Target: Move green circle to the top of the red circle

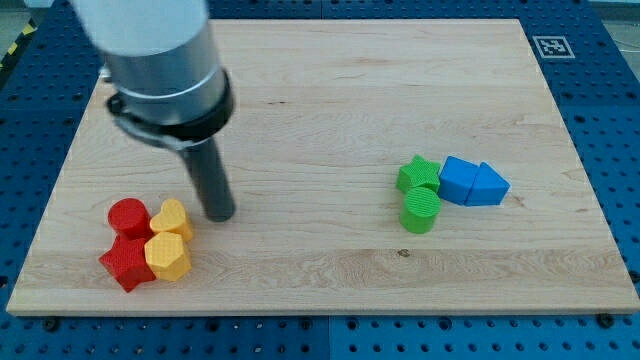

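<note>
The green circle (421, 210) lies right of the board's middle, touching a green star (417, 174) just above it. The red circle (128, 217) lies near the view's bottom left, in a tight cluster with other blocks. My tip (220, 214) rests on the board just right of that cluster, close to the yellow heart (172, 218) and far to the left of the green circle.
A red star (126, 262) and a yellow hexagon (168, 257) sit below the red circle. A blue cube (459, 181) and a blue triangle (489, 185) sit right of the green star. The wooden board (320, 80) lies on a blue pegboard; a marker tag (552, 46) is at its top right.
</note>
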